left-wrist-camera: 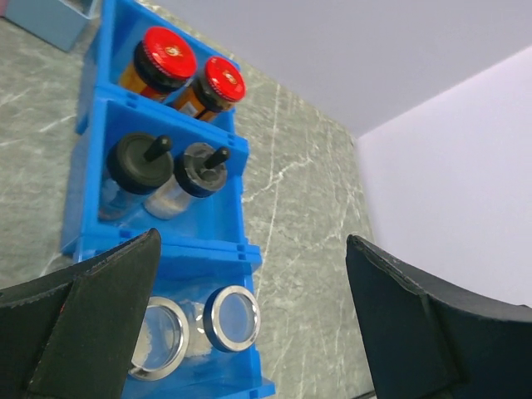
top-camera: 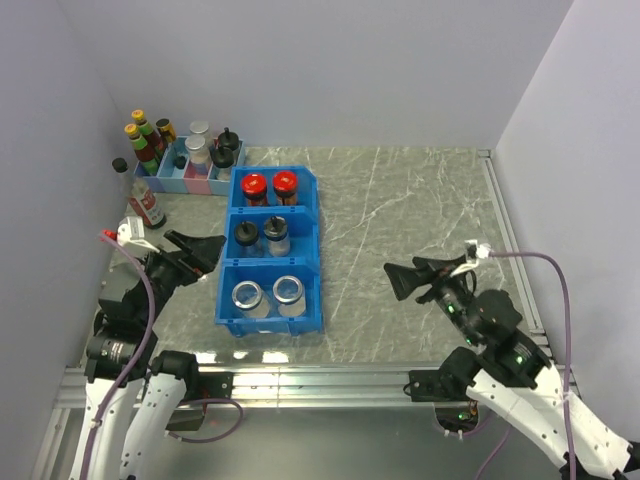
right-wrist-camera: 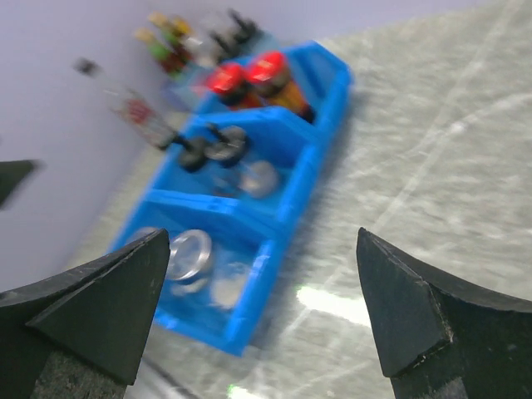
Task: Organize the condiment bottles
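Observation:
A blue three-compartment bin [top-camera: 303,221] stands left of centre. Its far compartment holds two red-lidded dark jars [top-camera: 254,187] [top-camera: 285,184]. The middle one holds two black-capped shakers [top-camera: 246,237] [top-camera: 276,233]. The near one holds two clear glass jars with silver lids [top-camera: 247,297] [top-camera: 289,292]. All show in the left wrist view: red lids [left-wrist-camera: 166,55], shakers [left-wrist-camera: 138,163], glass jars [left-wrist-camera: 232,318]. My left gripper [top-camera: 205,252] is open and empty, just left of the bin. My right gripper [top-camera: 402,278] is open and empty, to the right of the bin.
A light blue and pink tray [top-camera: 178,183] at the back left holds taller sauce bottles with yellow, grey and black caps [top-camera: 146,141]. A slim clear bottle with red label and black cap [top-camera: 140,196] stands by the left wall. Grey marble table [top-camera: 420,220] stretches right of the bin.

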`<state>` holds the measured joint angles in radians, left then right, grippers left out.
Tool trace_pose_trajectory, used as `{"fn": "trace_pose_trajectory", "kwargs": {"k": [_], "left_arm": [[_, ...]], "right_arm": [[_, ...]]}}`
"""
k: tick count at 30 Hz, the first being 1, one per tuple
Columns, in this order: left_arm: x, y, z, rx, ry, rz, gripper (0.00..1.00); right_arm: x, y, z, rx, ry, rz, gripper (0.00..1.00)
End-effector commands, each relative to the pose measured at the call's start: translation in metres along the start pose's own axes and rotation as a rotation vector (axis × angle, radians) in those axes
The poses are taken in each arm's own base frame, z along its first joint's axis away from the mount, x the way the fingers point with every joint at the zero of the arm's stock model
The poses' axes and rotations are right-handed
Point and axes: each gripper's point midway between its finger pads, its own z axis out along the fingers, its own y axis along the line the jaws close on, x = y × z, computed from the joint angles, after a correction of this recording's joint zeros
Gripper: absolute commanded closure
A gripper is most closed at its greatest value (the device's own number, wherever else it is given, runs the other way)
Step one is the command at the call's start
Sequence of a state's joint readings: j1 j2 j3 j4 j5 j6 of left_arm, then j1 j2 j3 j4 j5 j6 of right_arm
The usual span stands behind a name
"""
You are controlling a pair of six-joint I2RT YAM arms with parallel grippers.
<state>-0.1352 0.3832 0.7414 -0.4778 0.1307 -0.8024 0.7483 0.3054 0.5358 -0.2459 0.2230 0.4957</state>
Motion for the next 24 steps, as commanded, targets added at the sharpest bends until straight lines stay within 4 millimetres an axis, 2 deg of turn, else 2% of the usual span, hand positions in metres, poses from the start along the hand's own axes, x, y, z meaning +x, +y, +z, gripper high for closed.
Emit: {"fn": "trace_pose_trajectory", "kwargs": {"k": [1, 5, 11, 18, 24], "left_arm": [[-0.011, -0.03, -0.002, 0.126, -0.011, 0.052, 0.01], [-0.014, -0.038, -0.003, 0.164, -0.015, 0.062, 0.01], [-0.014, -0.044, -0.004, 0.196, -0.015, 0.085, 0.01], [-0.008, -0.045, -0.001, 0.219, 0.012, 0.099, 0.01], [-0.015, -0.05, -0.007, 0.238, -0.023, 0.117, 0.01]], "right_arm": [[0.013, 0.008, -0.011, -0.083, 0.019, 0.045, 0.0], [0.016, 0.007, -0.019, -0.098, 0.012, 0.07, 0.0], [0.001, 0.014, -0.035, -0.158, -0.06, 0.104, 0.0], [0.0, 0.008, -0.037, -0.128, -0.061, 0.104, 0.0], [-0.001, 0.002, -0.038, -0.092, -0.067, 0.117, 0.0]]}}
